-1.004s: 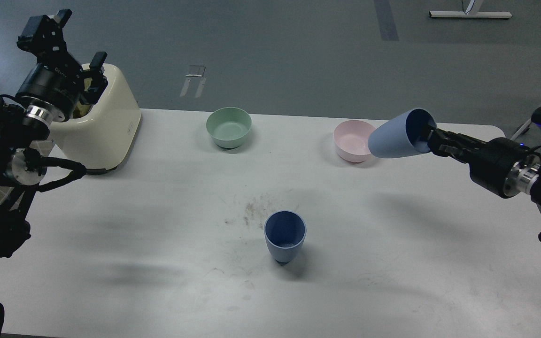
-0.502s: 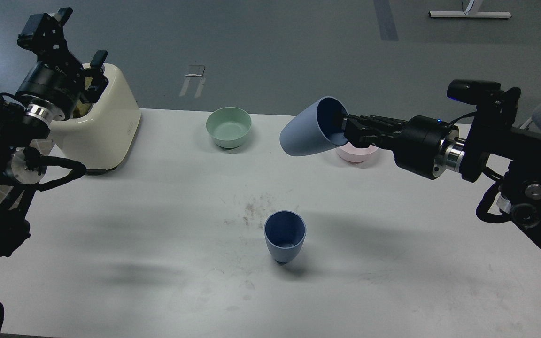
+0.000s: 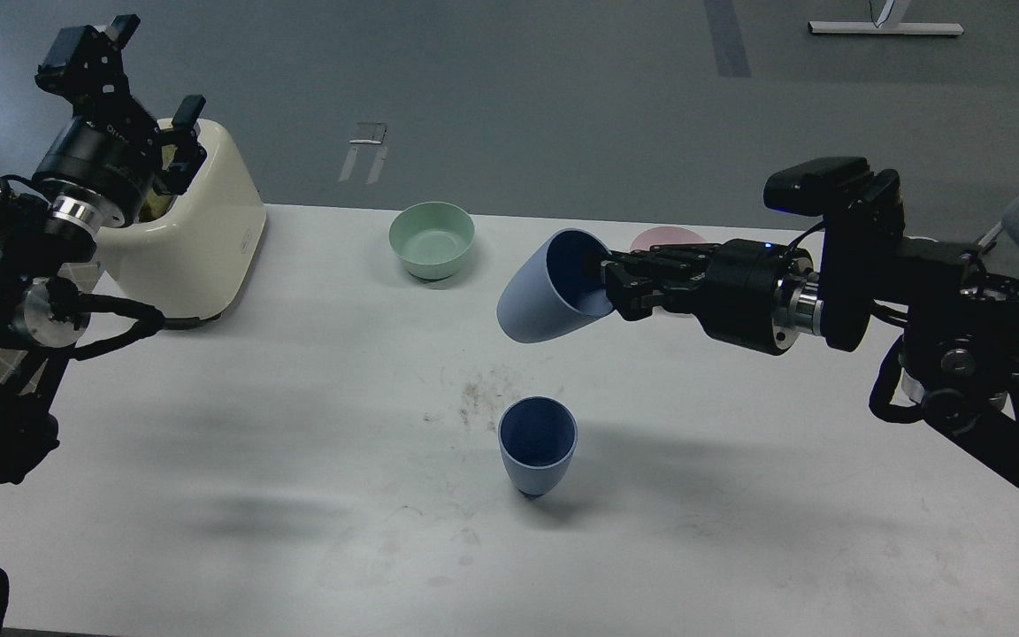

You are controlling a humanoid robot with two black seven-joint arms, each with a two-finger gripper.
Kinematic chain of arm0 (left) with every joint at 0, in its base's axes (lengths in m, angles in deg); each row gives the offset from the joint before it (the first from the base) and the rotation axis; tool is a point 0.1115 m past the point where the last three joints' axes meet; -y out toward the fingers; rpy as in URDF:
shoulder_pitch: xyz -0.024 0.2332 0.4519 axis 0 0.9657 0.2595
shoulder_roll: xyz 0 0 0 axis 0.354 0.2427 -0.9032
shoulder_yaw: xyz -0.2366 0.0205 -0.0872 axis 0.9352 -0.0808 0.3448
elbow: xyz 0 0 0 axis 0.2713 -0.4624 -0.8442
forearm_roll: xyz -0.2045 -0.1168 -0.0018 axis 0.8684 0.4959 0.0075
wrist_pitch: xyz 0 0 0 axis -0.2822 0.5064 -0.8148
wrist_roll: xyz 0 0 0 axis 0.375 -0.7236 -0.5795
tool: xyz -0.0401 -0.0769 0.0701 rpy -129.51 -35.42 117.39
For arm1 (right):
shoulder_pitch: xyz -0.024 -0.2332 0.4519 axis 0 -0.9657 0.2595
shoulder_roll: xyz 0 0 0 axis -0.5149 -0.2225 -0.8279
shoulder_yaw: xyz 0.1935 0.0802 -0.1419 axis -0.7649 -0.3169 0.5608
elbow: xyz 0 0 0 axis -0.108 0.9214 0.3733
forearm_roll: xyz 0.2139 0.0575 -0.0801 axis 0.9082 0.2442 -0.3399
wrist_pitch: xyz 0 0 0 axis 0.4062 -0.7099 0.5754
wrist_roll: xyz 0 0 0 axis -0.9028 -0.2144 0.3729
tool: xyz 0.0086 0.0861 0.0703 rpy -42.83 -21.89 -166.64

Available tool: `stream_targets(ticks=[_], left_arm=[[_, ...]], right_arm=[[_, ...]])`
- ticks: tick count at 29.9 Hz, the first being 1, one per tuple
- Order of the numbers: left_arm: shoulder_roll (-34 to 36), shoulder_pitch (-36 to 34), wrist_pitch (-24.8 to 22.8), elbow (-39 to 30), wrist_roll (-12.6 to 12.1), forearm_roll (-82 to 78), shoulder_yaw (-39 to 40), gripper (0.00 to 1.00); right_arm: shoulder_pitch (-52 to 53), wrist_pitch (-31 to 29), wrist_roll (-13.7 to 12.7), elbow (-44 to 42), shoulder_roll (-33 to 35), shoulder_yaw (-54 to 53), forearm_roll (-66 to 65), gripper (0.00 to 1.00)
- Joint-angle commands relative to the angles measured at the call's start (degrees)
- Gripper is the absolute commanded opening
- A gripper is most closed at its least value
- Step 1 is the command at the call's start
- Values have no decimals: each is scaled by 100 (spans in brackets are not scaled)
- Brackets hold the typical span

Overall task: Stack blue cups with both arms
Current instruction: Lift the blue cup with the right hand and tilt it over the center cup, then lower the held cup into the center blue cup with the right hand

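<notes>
- My right end effector [image 3: 609,287] reaches in from the right, above the desk [image 3: 297,425]; its fingers pinch the rim of one blue cup [image 3: 545,292], one finger inside the mouth and the cup wall between the two
- That held cup is in the air, tipped on its side; its open mouth faces right toward the arm and its rounded base points down and to the left
- The second blue cup [image 3: 537,445] stands upright on the desk near the middle, mouth up; it sits below the held one in my view, the two clearly apart and not touching
- My left end effector [image 3: 134,80] is raised at the far left, beside and partly in front of a cream-coloured appliance [image 3: 200,234]; its two fingers stand spread with a gap between them and nothing in it; it is well apart from both cups
- A green bowl [image 3: 432,239] rests upright near the far edge of the desk, left of the held cup
- A pink bowl [image 3: 667,237] sits further right along the same edge; my right arm covers most of it, so only the upper rim shows
- A patch of brownish smudges [image 3: 474,394] marks the desk just to the left of the standing cup; soft shadows of the arms fall across the white surface
</notes>
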Motion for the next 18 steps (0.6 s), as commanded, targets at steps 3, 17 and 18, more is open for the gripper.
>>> stream_targets(ticks=[3, 17, 18], left_arm=[[4, 26, 1, 5, 0, 0, -5, 97], [57, -71, -8, 5, -8, -8, -49, 97], [57, -88, -8, 5, -8, -8, -92, 97]], right_arm=[[235, 0, -16, -6, 307, 185, 1, 0], [228, 0, 11, 11, 282, 589, 229, 0], [193, 0, 11, 11, 282, 599, 238, 0]])
